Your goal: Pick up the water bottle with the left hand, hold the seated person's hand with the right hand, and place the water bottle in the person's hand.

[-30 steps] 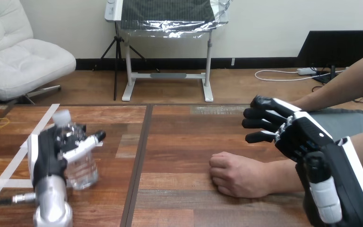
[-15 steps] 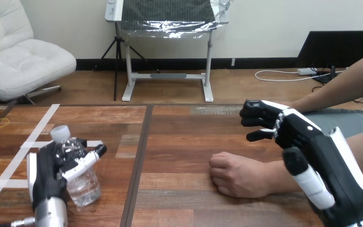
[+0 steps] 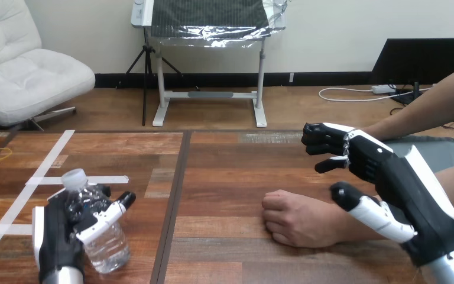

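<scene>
The clear plastic water bottle now sits lower in my view and nearer the robot than a second ago, carried by the left hand, whose fingers and thumb are wrapped round its body. It stands nearly upright at the left of the wooden counter, with its white cap on top and water visible inside. I cannot tell whether its base is clear of the wood.

My right hand has turned and dropped towards the person's hand, a fist resting on the counter well apart from the bottle. The thumb reaches out over the wrist and the fingers hang loose above it, open and empty.

I judge the pick as secured and the hold on the person as not yet made.
</scene>
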`<state>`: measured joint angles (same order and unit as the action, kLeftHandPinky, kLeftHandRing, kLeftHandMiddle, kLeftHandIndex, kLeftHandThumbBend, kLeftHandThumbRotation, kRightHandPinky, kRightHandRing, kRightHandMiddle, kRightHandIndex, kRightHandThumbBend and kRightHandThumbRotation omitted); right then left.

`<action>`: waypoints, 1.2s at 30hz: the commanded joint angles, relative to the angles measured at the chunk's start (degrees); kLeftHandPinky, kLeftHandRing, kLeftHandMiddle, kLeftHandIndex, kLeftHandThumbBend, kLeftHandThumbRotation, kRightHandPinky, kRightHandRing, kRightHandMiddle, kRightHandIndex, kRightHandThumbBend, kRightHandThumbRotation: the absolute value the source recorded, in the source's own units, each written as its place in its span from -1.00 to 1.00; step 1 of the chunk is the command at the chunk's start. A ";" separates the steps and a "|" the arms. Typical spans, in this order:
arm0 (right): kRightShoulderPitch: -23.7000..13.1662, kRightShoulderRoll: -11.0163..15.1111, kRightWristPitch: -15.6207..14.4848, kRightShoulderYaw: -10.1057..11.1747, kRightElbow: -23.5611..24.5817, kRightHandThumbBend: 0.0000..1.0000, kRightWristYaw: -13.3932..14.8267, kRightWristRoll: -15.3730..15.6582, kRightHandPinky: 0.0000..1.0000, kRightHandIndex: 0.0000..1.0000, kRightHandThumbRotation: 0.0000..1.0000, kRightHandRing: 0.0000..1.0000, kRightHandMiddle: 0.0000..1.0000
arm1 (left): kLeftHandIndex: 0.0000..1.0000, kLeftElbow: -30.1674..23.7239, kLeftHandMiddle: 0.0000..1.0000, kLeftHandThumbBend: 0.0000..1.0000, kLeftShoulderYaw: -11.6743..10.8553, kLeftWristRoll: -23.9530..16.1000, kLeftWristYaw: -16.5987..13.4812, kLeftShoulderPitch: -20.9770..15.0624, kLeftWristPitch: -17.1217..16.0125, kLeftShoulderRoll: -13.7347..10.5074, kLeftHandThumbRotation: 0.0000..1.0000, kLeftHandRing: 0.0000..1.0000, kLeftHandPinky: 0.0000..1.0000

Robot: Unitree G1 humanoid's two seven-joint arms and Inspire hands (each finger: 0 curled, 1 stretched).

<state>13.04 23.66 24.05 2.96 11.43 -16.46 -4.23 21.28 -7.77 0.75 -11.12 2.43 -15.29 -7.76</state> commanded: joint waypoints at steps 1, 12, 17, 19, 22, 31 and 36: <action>-17.07 7.41 0.89 3.36 -10.18 0.68 -3.04 2.95 0.29 0.59 0.47 0.51 0.57 | -0.23 -28.30 -0.34 0.16 1.33 1.44 2.50 -1.28 -5.75 0.38 -1.00 -0.43 -0.55; -20.54 11.69 -2.27 2.83 -13.34 0.71 -3.86 6.29 0.29 0.62 0.35 0.52 0.60 | -0.24 -28.83 -0.36 0.13 0.85 2.45 4.00 -0.95 -5.85 0.66 -1.00 -0.46 -0.58; -22.37 13.09 -2.47 2.57 -15.21 0.72 -4.83 7.01 0.27 0.62 0.29 0.52 0.61 | -0.24 -29.29 -0.36 0.13 0.61 2.12 3.95 -1.02 -5.34 0.89 -1.00 -0.47 -0.58; -23.26 13.91 -2.72 2.43 -16.06 0.72 -5.52 7.30 0.26 0.63 0.24 0.53 0.62 | -0.24 -29.15 -0.36 0.13 0.48 2.20 4.15 -1.34 -5.54 0.84 -1.00 -0.47 -0.58; -24.32 14.99 -3.17 2.20 -17.01 0.71 -6.34 7.91 0.25 0.64 0.20 0.54 0.63 | -0.24 -28.99 -0.36 0.13 0.30 2.53 4.64 -1.85 -5.97 0.71 -1.00 -0.47 -0.58; -27.22 17.64 -3.55 1.36 -19.90 0.70 -8.07 10.54 0.27 0.69 0.14 0.58 0.67 | -0.26 -29.87 -0.35 0.13 -0.01 3.59 6.01 -3.80 -5.80 0.49 -1.00 -0.47 -0.59; -28.54 18.79 -4.17 0.80 -20.89 0.71 -9.07 12.01 0.28 0.72 0.15 0.62 0.71 | -0.26 -29.73 -0.35 0.14 -0.32 3.26 6.52 -5.11 -6.50 0.12 -1.00 -0.47 -0.59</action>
<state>-4.64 37.95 20.30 3.04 -7.29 -23.99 5.80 2.71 -7.83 3.65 -6.03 8.25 -15.72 -6.10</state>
